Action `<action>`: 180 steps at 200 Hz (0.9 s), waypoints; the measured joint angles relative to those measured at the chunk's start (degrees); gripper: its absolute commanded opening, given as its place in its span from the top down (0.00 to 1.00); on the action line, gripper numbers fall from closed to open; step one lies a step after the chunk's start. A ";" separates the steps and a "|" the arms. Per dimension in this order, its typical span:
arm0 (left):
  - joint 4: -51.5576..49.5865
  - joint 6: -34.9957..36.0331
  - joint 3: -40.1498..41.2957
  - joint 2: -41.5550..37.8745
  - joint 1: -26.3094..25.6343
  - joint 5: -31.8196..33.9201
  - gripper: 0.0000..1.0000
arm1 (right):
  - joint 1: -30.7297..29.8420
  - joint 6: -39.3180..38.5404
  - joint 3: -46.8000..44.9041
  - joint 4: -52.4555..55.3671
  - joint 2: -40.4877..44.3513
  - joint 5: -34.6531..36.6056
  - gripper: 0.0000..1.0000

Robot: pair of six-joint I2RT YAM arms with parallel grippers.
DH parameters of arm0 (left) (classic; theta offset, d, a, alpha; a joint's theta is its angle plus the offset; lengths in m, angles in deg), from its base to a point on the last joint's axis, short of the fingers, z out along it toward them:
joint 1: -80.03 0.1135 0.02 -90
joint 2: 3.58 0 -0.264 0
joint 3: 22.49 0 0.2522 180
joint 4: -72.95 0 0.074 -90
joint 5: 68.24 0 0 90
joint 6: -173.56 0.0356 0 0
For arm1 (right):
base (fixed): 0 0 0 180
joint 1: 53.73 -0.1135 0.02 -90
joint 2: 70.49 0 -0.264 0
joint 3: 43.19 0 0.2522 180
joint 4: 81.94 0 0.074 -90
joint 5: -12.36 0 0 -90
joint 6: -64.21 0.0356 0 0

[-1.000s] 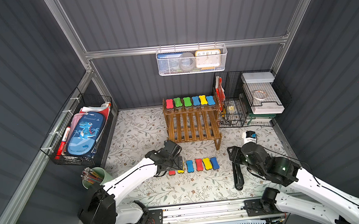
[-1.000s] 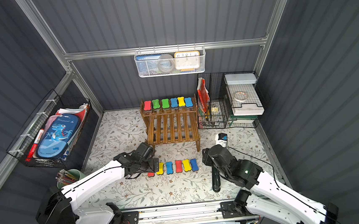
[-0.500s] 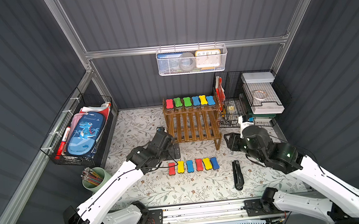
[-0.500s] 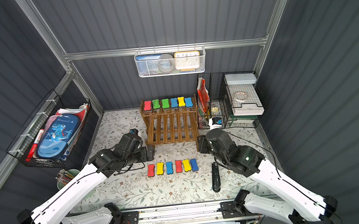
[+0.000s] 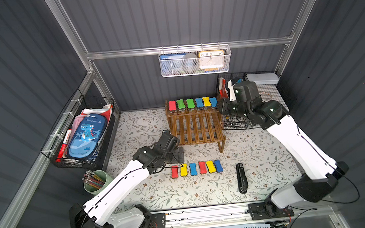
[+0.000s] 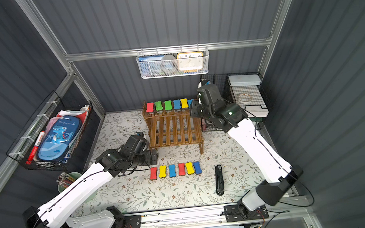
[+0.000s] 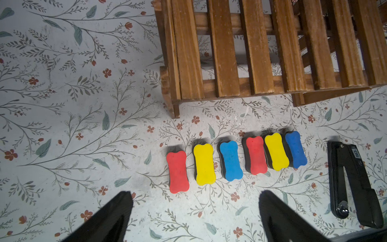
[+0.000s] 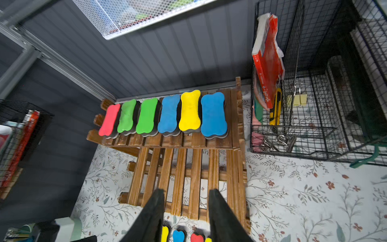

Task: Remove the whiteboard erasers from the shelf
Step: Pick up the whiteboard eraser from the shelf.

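Right hand fingers apart, nothing between them. Gap shows only in right wrist view; top views hide it. Six erasers in row on shelf upper tier, ahead of right hand, not touching. Left hand spread wide, empty, near six loose erasers on table. Stapler beside them.

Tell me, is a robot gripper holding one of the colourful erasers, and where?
No, nothing is held. The left gripper is open and empty above the floral mat; the right gripper has empty jaws near the brown wooden slatted shelf.
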 measured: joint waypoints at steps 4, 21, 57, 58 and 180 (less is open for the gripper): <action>-0.09 0.04 -0.22 0.13 0.00 0.02 0.01 | 0.13 -0.28 1.33 0.70 -1.22 -0.04 0.60; -0.22 0.46 -0.90 0.68 0.00 0.02 0.01 | 0.31 -1.22 5.77 2.84 -5.70 0.24 0.60; -0.35 0.94 -1.25 1.79 0.00 -0.17 0.01 | 0.59 -2.32 10.95 6.82 -12.00 1.99 0.58; -0.35 0.94 -1.25 1.81 0.00 -0.17 0.01 | 0.59 -2.38 11.04 6.86 -12.09 2.03 0.58; -0.35 3.39 -2.29 4.00 0.00 -0.70 0.01 | 2.69 -5.77 21.75 11.54 -22.14 7.41 0.60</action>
